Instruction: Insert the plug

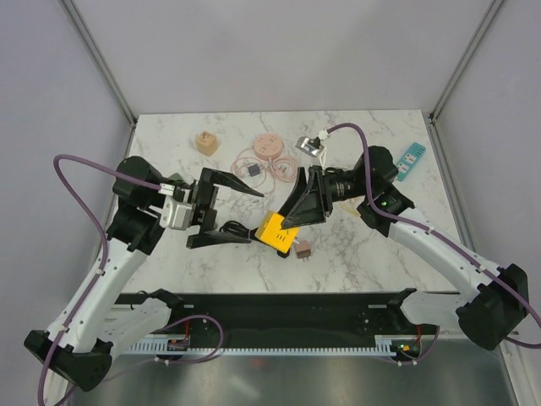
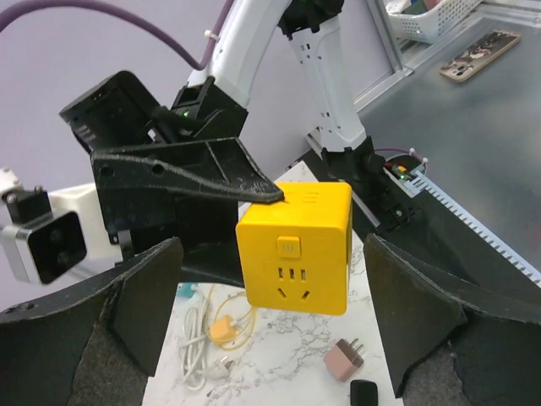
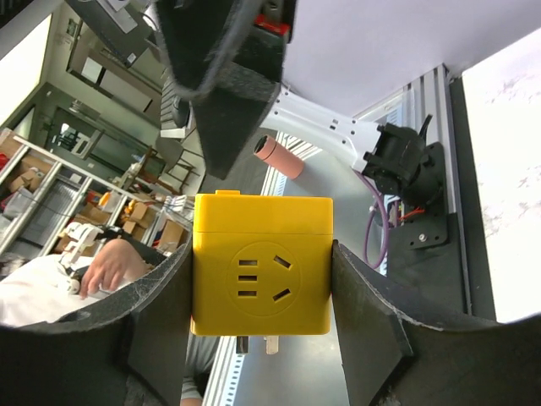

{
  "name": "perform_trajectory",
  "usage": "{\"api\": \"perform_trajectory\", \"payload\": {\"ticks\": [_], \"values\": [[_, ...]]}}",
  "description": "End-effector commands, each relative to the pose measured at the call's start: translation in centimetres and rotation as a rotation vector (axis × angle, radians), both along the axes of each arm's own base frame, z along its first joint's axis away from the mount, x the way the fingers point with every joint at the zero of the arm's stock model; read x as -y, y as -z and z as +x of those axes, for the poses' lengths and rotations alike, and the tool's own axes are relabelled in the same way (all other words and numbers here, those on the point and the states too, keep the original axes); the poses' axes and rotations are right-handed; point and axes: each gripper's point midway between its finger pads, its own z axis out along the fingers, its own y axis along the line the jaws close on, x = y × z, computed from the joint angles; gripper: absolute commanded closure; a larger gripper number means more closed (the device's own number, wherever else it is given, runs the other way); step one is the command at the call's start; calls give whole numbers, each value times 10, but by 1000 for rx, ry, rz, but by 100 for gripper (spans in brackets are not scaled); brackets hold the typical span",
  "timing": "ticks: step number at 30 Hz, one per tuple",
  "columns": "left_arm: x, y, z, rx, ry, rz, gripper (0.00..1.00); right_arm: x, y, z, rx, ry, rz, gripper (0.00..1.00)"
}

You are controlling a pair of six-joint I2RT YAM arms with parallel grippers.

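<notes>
Tabletop point(image 1: 169, 144) marble, walls point(image 1: 279, 51) grey; right tool point(image 1: 289, 222) pinching yellow cube point(image 1: 275, 232); left tool point(image 1: 254, 215) spread

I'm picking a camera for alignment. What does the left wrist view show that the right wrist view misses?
Only left wrist: the pink plug, a white cable, and the button on the yellow socket cube. Only right wrist: prongs under the cube, and both pads of the right gripper clamping it. Both: the cube itself, gripped.
</notes>
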Motion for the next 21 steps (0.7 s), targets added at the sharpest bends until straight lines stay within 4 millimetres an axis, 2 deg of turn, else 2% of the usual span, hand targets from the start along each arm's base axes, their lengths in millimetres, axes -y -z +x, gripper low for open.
{"api": "perform_trajectory", "payload": {"ticks": [1,9,16,21], "values": [[-3,0,-22,22,107,16,5,-2,-19,-9,67,-36,39,100],[-1,16,-32,-35,183,56,5,-11,-21,-19,80,-83,39,100],[-3,19,-37,-65,202,75,6,-16,-23,-30,90,-119,43,100],[-3,26,-43,-85,215,83,8,-21,-17,-31,82,-124,32,100]]}}
